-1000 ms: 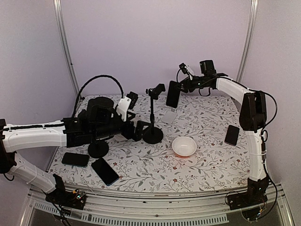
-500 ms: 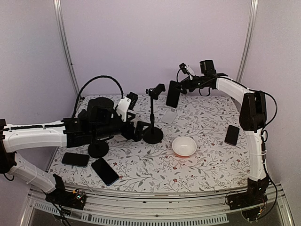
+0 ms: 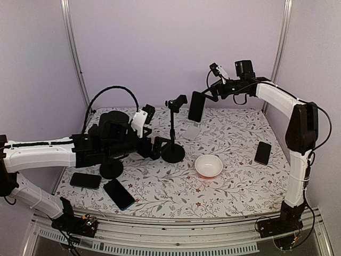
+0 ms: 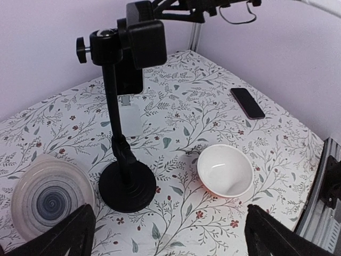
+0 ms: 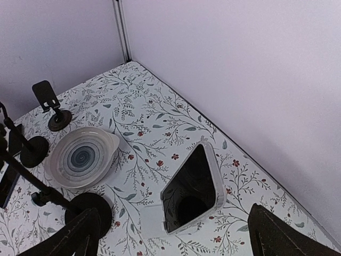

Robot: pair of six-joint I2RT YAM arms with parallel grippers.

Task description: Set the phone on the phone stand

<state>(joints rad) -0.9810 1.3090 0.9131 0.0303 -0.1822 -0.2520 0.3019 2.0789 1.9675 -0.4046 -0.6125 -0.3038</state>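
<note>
The right gripper (image 3: pixel 206 97) hovers open and empty, three o'clock of the phone stand (image 3: pixel 173 130); the left gripper (image 3: pixel 157 147), fingers spread, sits at nine.

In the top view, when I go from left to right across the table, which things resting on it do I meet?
You meet the leftmost phone → the angled phone → the tall phone stand → the upright phone → the white bowl → the rightmost phone.
</note>
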